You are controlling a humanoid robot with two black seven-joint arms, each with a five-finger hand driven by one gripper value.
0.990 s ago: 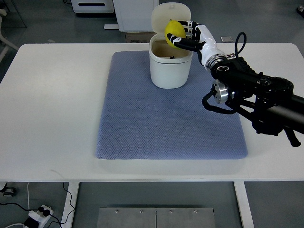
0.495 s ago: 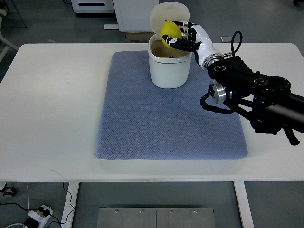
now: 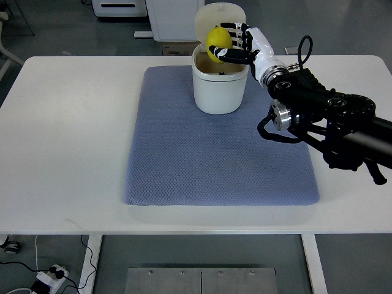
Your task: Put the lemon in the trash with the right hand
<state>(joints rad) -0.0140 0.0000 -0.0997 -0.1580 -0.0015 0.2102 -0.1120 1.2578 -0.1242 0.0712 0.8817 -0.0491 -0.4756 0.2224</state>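
We hold the lemon over the open trash can, starting to let it drop.

Nearest us, the white table [image 3: 61, 153] carries a blue mat [image 3: 214, 159], which likely gives the can a non-slip footing and marks out the work area. Our right arm comes in from the right edge and reaches across the mat's far right corner. At the far end of the mat stands the white trash can [image 3: 219, 86], its lid [image 3: 211, 15] tipped back so the mouth stays clear. Our right hand [image 3: 240, 45] is opening its fingers around the lemon [image 3: 218, 41], letting it go above the opening, so we judge a simple release should send it inside. Our left arm is out of view.
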